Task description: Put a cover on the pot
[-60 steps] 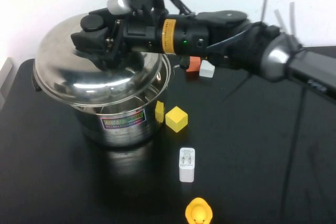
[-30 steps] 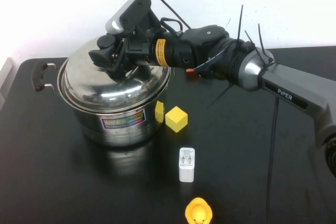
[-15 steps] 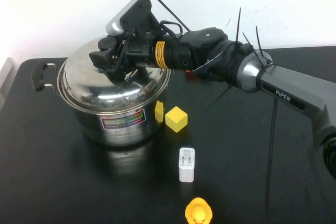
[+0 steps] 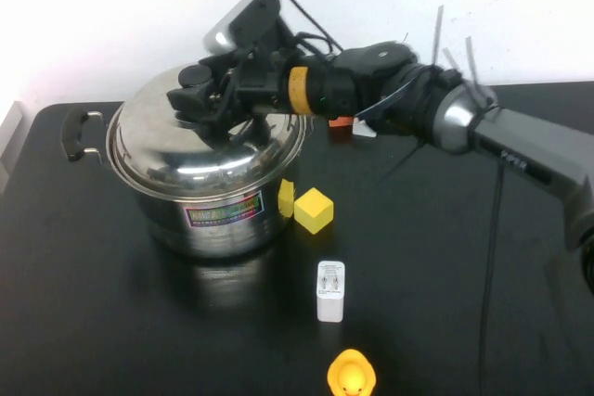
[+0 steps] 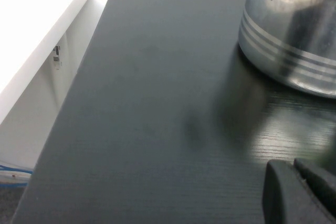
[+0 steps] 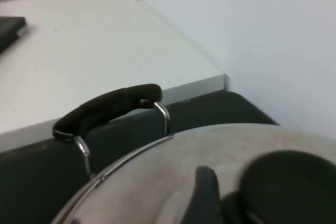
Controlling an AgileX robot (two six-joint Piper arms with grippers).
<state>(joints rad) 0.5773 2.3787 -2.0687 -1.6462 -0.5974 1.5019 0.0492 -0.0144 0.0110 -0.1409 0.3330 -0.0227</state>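
The steel pot (image 4: pixel 223 229) with its colourful sticker (image 4: pixel 223 213) stands at the left rear of the black table (image 4: pixel 93 322). The domed steel lid (image 4: pixel 204 150) rests on its rim. My right gripper (image 4: pixel 200 104) reaches in from the right and is open around the lid's black knob (image 4: pixel 193 74). The right wrist view shows the knob (image 6: pixel 289 182), one of the fingers (image 6: pixel 206 192), the lid (image 6: pixel 157 182) and a black pot handle (image 6: pixel 105 109). My left gripper (image 5: pixel 296 182) is shut and empty, over the table beside the pot (image 5: pixel 294 40); it is outside the high view.
A yellow cube (image 4: pixel 314 210) lies right beside the pot. A white charger (image 4: pixel 330 290) and a yellow duck (image 4: pixel 352 374) lie nearer the front. A small orange block (image 4: pixel 342 129) sits behind the right arm.
The lid came down from a tilted, raised position onto the pot's rim. Since half a second ago the pot, lid and right gripper have shifted slightly to the right.
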